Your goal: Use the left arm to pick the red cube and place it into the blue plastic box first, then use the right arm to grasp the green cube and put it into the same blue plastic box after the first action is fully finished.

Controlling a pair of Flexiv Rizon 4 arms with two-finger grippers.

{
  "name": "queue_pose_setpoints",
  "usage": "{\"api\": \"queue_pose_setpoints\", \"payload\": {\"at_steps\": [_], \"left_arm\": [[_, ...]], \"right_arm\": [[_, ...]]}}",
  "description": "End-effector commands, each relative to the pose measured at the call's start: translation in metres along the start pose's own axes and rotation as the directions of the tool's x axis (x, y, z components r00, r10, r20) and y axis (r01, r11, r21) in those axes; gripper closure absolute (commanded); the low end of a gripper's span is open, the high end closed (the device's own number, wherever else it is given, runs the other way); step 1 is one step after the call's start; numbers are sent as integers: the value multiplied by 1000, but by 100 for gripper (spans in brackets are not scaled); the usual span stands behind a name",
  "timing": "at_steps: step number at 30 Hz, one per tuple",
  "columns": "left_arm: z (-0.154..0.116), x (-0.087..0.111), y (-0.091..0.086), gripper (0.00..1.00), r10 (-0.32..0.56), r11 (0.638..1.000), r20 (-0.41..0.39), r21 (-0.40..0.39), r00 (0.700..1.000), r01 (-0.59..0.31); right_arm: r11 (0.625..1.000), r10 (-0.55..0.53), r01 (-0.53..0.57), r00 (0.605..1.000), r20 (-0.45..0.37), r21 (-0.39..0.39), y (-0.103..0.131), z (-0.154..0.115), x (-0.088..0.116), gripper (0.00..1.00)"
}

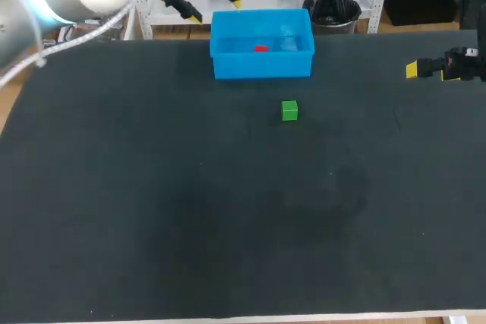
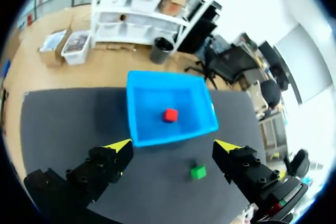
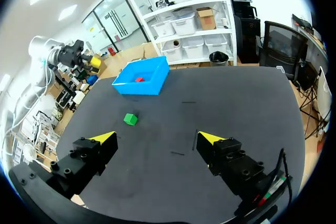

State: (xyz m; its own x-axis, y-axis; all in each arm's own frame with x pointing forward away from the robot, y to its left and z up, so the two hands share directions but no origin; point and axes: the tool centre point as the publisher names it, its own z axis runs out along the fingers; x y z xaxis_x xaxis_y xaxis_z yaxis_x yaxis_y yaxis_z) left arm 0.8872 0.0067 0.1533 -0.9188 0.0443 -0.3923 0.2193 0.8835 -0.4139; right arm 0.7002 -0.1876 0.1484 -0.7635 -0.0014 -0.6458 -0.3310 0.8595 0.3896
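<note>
**Red cube home, green cube waiting**

The left pincer (image 2: 174, 148) hung with its yellow tips spread wide and nothing between them. Seen from overhead, it (image 1: 216, 7) sat high by the far left corner of the blue box (image 1: 262, 66). Just ahead of those fingers the box lay open, and there was the red cube (image 2: 169, 114) resting on its floor, clear of the walls. By the look of it, that was the first half of the job done.

Over to the right pincer (image 3: 156, 140): also gaping wide, also empty, parked out at the right side of the bench (image 1: 152, 210), well apart from everything. The green cube (image 1: 289, 110) stood alone on the dark surface, a little in front of the box on the robot's side, touching nothing.

So, as I judged it, the second half was all to play for. The right arm had to cross to the green cube, close on it, carry it over the near wall and drop it in beside the red one.
</note>
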Motion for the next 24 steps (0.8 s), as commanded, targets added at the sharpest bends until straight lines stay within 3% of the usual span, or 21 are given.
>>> {"api": "queue_pose_setpoints", "payload": {"at_steps": [1,14,24], "left_arm": [[-27,58,6,0,39,999,135,25,990,-43],[-42,105,25,0,245,969,55,34,968,-247],[-49,130,39,0,340,938,20,60,940,-340]], "right_arm": [[1000,2,-2,1000,-2,7,2,0,0,0],[1000,2,-2,1000,-2,7,2,0,0,0],[1000,2,-2,1000,-2,7,2,0,0,0]]}}
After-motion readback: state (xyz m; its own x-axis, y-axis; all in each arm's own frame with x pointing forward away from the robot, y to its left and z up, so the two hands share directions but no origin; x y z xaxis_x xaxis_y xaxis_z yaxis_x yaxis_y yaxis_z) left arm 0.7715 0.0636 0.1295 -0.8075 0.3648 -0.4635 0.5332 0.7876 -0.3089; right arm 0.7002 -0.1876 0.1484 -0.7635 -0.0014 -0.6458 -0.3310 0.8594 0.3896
